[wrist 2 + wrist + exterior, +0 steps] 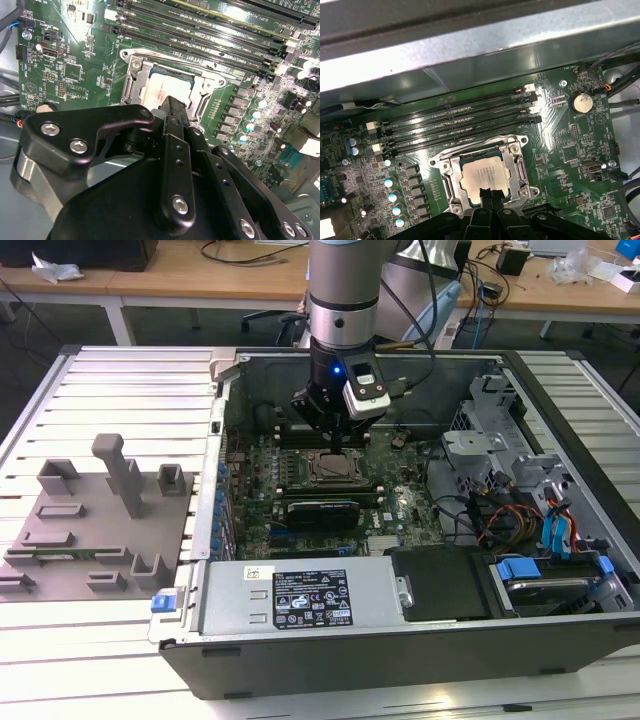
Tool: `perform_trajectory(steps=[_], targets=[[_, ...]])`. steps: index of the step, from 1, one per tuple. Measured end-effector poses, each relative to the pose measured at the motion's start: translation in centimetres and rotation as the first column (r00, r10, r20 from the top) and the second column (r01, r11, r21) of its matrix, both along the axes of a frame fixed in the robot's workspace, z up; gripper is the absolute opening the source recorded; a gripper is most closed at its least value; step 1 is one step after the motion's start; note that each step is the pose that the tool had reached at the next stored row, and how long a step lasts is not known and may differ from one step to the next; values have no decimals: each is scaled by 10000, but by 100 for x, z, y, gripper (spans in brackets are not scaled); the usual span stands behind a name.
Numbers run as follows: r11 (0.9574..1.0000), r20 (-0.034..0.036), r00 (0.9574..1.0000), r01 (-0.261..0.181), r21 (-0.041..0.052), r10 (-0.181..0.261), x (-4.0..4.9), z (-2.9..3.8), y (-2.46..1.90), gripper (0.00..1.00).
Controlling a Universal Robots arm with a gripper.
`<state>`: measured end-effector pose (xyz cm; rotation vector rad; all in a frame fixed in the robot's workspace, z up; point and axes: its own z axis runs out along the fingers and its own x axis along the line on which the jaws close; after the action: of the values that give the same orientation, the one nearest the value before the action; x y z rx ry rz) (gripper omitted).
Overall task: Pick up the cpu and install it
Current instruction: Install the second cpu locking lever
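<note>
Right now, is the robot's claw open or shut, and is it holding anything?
Gripper: jaws shut, holding nothing, tip just over the cpu lying in its socket.

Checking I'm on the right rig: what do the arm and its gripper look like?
The arm is a silver-grey cylinder with a darker band. Below it sits a black wrist section with a blue light and a white-and-black camera module. Black cables trail behind. The gripper is matte black linkage plates fastened with silver screws.
</note>
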<state>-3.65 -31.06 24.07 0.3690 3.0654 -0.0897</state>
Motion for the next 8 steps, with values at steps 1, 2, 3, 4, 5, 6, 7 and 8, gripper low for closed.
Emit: perform_trajectory(steps=[1,2,3,4,5,6,7,8], targets=[[10000,0,10000,0,0,0,0,0,0,11],[10000,-1,10000,0,0,0,0,0,0,11],[10000,0,10000,0,0,0,0,0,0,11],[10000,-3,10000,0,-4,0,0,13,-1,11],[10000,0,10000,0,0,0,0,32,0,11],[10000,-1,10000,0,-1,0,0,45,0,11],[10000,-1,10000,0,-1,0,0,56,0,11],[10000,-1,10000,0,-1,0,1,68,0,11]])
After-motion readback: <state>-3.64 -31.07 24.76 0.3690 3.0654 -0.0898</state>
